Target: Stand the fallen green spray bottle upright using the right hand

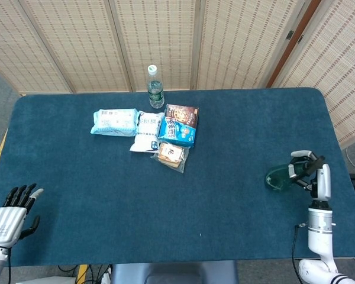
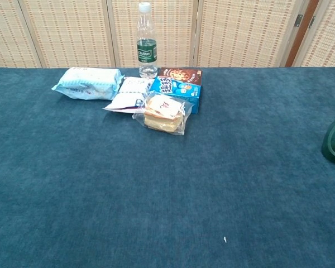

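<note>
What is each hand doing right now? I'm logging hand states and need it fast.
Left hand: open, fingers apart, holding nothing.
Right hand: fingers around the green spray bottle, holding it.

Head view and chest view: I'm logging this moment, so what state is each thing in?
Green spray bottle: on the table's right side, at the right robot hand; whether gripped, unclear.
Left robot hand: open, holding nothing.
Water bottle: upright, capped.
Bread pack: lying flat, sealed.
Blue box: lying closed.
</note>
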Controlling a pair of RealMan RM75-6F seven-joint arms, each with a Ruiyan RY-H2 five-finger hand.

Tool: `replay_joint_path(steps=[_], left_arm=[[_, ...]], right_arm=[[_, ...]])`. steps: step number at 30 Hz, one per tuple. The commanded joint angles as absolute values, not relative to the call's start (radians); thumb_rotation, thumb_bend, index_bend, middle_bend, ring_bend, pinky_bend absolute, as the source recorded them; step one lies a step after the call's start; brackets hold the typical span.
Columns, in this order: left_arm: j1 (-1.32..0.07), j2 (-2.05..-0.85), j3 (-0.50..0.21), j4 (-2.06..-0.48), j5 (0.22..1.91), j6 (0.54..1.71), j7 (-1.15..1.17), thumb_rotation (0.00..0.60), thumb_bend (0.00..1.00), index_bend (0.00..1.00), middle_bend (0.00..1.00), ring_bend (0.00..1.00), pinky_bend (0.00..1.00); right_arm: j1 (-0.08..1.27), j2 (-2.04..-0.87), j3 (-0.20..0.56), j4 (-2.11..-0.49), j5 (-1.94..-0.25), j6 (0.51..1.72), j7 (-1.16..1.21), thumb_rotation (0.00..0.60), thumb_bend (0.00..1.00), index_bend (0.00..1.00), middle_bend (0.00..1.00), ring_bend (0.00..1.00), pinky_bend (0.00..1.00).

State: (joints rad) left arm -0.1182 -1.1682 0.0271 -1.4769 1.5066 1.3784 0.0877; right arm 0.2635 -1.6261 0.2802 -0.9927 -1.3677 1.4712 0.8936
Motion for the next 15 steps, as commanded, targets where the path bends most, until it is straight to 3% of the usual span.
replay_joint_path(steps=[1,10,15], left_arm=[[-0.119,-1.168,0.026,-1.479,1.503,1.375,0.091,0.6,0.45,0.12,0.07,0.0,0.0],[-0.12,-1.168,0.025,-1.485,1.498,1.37,0.102,0.6,0.45,0.12,0.07,0.0,0.0],[-0.119,-1.167,0.026,-1.492,1.499,1.373,0.111,0.6,0.45,0.12,0.07,0.0,0.0]], right_arm=[[0.267,-1.631,0.284,-0.978,-1.364,1.461,0.906,0.6,0.28,0.47,0.61,0.49,0.44],[0.256,-1.632,0.286,-0.968,-1.369,1.476,0.93,0.6,0.27,0.47,0.61,0.49,0.44],[0.245,-1.639,0.289,-0.954,-1.372,1.498,0.959,0.6,0.25,0.47,0.54,0.44,0.41]])
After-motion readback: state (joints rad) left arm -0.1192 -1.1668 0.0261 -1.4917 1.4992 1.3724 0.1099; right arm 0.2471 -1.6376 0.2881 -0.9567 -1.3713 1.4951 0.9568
